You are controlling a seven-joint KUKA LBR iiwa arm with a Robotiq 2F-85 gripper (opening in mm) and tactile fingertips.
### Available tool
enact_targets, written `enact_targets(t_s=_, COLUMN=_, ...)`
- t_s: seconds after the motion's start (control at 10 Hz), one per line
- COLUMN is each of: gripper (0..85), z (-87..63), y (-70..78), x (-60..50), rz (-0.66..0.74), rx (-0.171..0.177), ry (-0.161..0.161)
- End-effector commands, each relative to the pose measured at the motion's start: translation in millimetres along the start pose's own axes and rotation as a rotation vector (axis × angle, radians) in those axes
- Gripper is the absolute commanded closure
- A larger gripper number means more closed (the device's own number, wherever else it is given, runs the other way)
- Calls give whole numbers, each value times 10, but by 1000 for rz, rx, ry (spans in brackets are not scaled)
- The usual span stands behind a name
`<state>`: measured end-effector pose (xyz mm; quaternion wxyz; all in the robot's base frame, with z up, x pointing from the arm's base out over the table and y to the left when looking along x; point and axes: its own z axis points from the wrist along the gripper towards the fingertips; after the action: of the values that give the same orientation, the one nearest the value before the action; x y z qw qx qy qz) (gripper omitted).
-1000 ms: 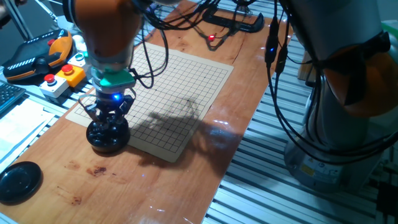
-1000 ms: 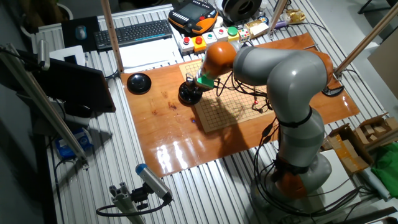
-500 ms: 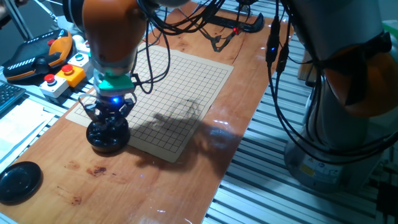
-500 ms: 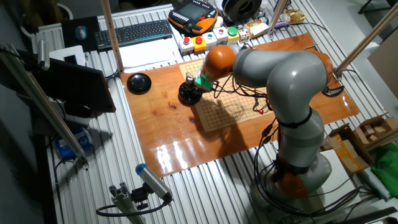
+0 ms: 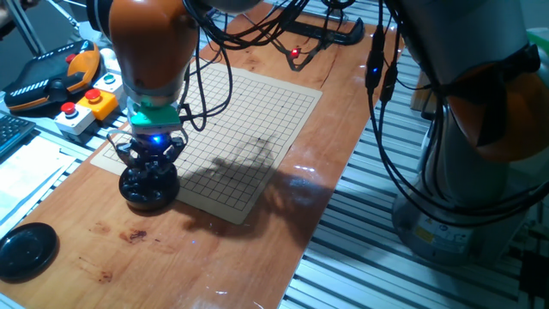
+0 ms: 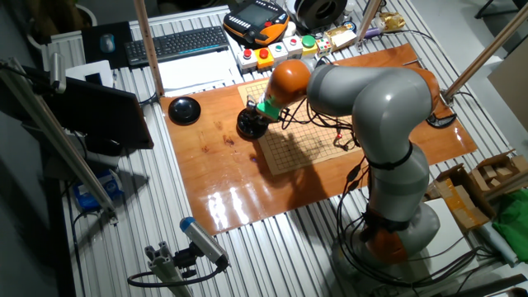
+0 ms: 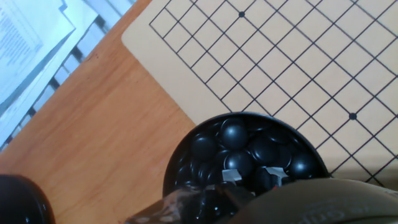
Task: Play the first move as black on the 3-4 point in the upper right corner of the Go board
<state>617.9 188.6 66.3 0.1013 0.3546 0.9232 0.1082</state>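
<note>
Fixed view: bowl (image 5: 148, 189) on tabletop (image 5: 180, 249), touching Go board (image 5: 249, 120) edge at board's 8 o'clock. Lid (image 5: 26, 251) at bowl's 8 o'clock, well apart. Stones (image 7: 239, 152) in bowl.

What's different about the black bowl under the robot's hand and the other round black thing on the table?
The bowl is open and full of glossy black stones; the lid shows none. The bowl stands tall at the Go board's edge; the lid lies low, alone on bare wood. The gripper is right over the bowl, not the lid. Both are round and black.

The bowl (image 7: 245, 155) is cut off below, partly hidden by the tool's jaws
</note>
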Motion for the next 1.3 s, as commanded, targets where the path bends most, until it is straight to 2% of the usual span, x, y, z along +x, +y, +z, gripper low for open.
enact_targets(t_s=0.0, gripper=560, z=15, y=-6, x=-17, rz=5, rx=-1, ry=1)
enact_targets(t_s=0.2, gripper=563, z=37, y=-16, x=-41, rz=14, rx=0, ry=0)
enact_targets(t_s=0.7, gripper=583, z=50, y=8, x=-2, rz=35, rx=-9, ry=-10)
enact_targets(t_s=1.2, gripper=587, z=10, y=61, x=131, rz=20, rx=0, ry=11)
